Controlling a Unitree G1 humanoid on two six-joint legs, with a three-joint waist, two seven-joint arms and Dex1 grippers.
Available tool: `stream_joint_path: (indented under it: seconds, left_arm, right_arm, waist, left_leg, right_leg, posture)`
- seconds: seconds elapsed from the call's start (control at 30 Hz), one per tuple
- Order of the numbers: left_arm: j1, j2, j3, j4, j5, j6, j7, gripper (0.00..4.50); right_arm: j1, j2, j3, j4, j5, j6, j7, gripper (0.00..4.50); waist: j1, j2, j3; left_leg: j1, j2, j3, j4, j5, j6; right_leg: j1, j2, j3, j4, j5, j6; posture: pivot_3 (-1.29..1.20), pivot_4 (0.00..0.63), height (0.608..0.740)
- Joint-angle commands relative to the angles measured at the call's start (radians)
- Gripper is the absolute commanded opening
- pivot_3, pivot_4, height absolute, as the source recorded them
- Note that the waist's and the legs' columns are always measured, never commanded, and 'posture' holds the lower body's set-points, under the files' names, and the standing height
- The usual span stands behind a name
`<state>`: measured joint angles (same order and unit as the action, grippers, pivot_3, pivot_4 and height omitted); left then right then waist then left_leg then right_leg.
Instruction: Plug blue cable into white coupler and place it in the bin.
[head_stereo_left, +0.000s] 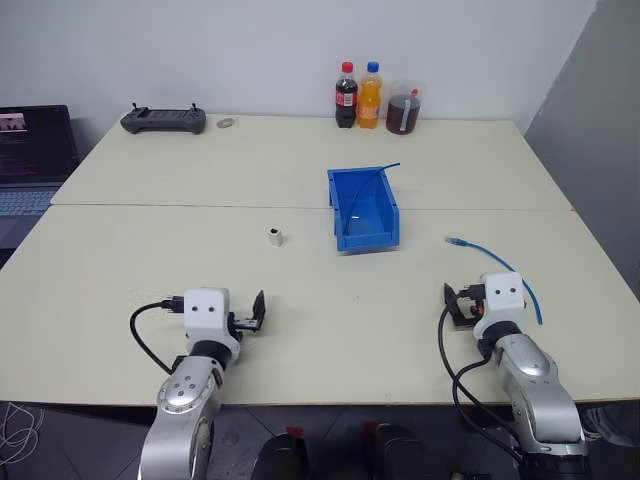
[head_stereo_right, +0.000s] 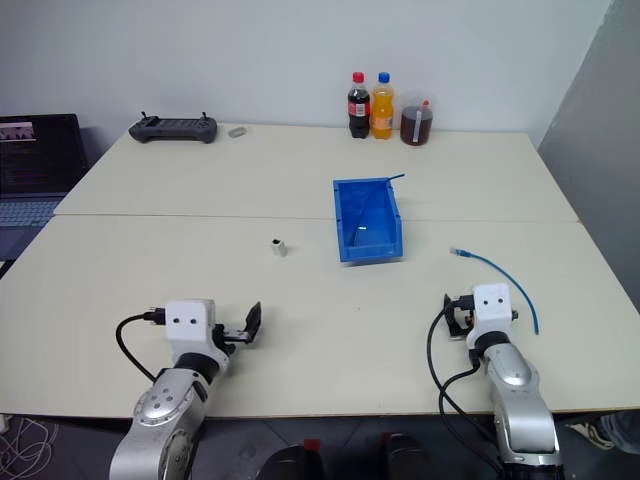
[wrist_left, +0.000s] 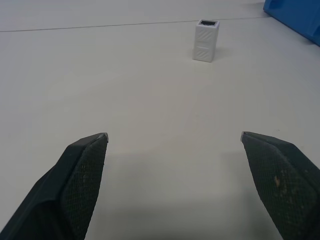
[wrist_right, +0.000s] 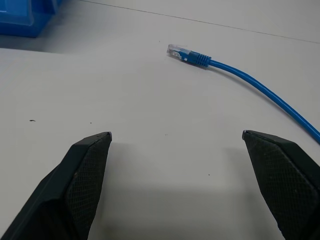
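The light-blue cable (head_stereo_left: 503, 264) lies loose on the table's right side, its clear plug (wrist_right: 178, 51) pointing toward the bin. My right gripper (wrist_right: 176, 135) rests just short of it, open and empty, with the cable ahead and slightly right of its fingers. The white coupler (wrist_left: 206, 40) stands upright left of the bin, socket facing up. My left gripper (wrist_left: 173, 137) is open and empty, well short of the coupler. The bright-blue bin (head_stereo_left: 368, 240) sits mid-table with a thin darker blue cable (head_stereo_left: 384, 170) lying in it and poking over its far corner.
At the table's back edge stand a cola bottle (head_stereo_left: 346, 96), an orange bottle (head_stereo_left: 370, 95) and a dark jar (head_stereo_left: 403, 113). A black controller (head_stereo_left: 163, 120) lies at the back left. A laptop (head_stereo_left: 30, 150) is off the table's left side.
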<state>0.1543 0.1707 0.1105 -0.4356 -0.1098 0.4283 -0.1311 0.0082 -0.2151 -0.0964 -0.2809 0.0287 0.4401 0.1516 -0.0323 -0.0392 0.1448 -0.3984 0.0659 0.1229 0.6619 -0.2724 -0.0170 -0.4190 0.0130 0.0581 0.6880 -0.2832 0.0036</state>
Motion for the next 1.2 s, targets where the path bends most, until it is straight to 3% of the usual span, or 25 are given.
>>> stream_joint_path:
  seconds: [0.03,0.3,0.4,0.57,0.77,0.97,1.2]
  left_arm:
    - [-0.009,0.031,-0.035,-0.066,-0.044,-0.011,-0.082,4.5]
    - [-0.114,0.171,-0.163,-0.057,-0.071,-0.042,-0.31,4.5]
    - [-0.356,0.205,-0.371,0.084,-0.028,-0.113,-0.528,4.5]
    - [-0.588,0.105,-0.444,0.336,-0.061,-0.169,-0.64,4.5]
    - [-0.702,0.071,-0.446,0.466,-0.05,-0.207,-0.692,4.5]
    - [-0.737,0.053,-0.443,0.5,-0.051,-0.223,-0.709,4.5]
    - [-0.727,0.059,-0.436,0.485,-0.05,-0.219,-0.713,4.5]
  right_arm:
    - [-0.008,-0.025,-0.023,-0.053,0.026,0.01,0.025,4.46]
    - [-0.072,-0.129,-0.097,-0.019,0.074,0.019,0.091,4.46]
    - [-0.18,-0.28,-0.134,0.171,0.123,-0.02,0.256,4.46]
    - [-0.399,-0.421,-0.113,0.615,0.139,-0.128,0.441,4.46]
    - [-0.594,-0.488,-0.055,0.995,0.105,-0.227,0.62,4.46]
    - [-0.696,-0.495,0.006,1.211,0.086,-0.223,0.784,4.46]
    - [-0.744,-0.49,0.02,1.319,0.059,-0.248,0.828,2.77]
  waist:
    - [0.0,0.0,0.0]
    - [0.0,0.0,0.0]
    - [0.007,0.002,0.002]
    - [0.001,0.004,0.001]
    - [-0.007,0.009,0.004]
    - [-0.003,0.012,0.005]
    - [-0.003,0.012,0.005]
  left_leg:
    - [0.0,0.0,0.0,0.0,0.0,0.0]
    - [0.0,-0.001,-0.001,0.001,0.0,0.0]
    - [0.0,-0.002,-0.002,0.001,0.0,0.0]
    - [0.003,-0.005,-0.003,0.002,0.003,0.007]
    - [0.003,-0.003,-0.01,0.0,0.004,0.006]
    - [0.003,-0.003,-0.01,0.0,0.006,0.002]
    - [0.004,-0.003,-0.011,0.001,0.006,0.001]
  right_leg:
    - [0.0,0.0,0.0,0.0,0.0,0.0]
    - [0.001,0.0,-0.001,0.0,0.0,0.0]
    - [0.002,0.0,-0.002,0.0,0.0,0.0]
    - [0.013,0.0,-0.011,-0.01,0.005,0.003]
    - [0.011,0.002,-0.007,-0.008,0.002,-0.002]
    - [0.012,0.0,-0.009,-0.007,0.002,-0.002]
    - [0.013,-0.001,-0.01,-0.007,0.003,-0.001]
  posture:
    - [0.0,0.15,0.74]
    - [0.0,0.15,0.74]
    - [0.0,0.15,0.74]
    - [0.0,0.15,0.74]
    - [0.0,0.15,0.74]
    - [0.0,0.15,0.74]
    - [0.0,0.15,0.74]
